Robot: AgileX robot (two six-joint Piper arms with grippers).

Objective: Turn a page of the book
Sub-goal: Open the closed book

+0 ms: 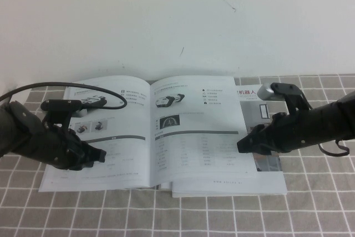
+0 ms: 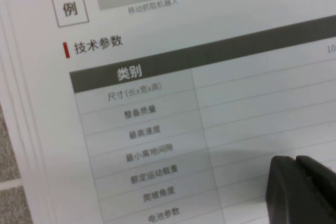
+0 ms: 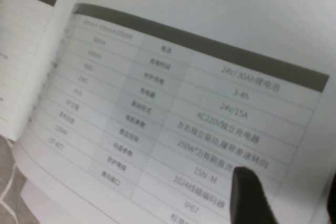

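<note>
book lying open and flat on the checked cloth, spine roughly mid-table; page to be turned on the right half, with the black-white machine photo and dark arched picture facing up, a few lower leaves fanned out past its outer edge. right gripper low over that outer edge, fingers spread and clamping nothing, one dark tip just above the grey-barred table. left gripper down on the lower part of the left-hand page, fingers pressed together, nothing between them, probably pinning that side. likely trouble: glossy paper slipping out of a shallow pinch; two or three leaves caught together given the fanned stack; a crease or tear if dragged sideways rather than lifted; whole thin catalogue sliding on the cloth if the left hold eases. grey-and-white gridded tablecloth below, plain white wall behind, a couple of small dark marks on it.
</note>
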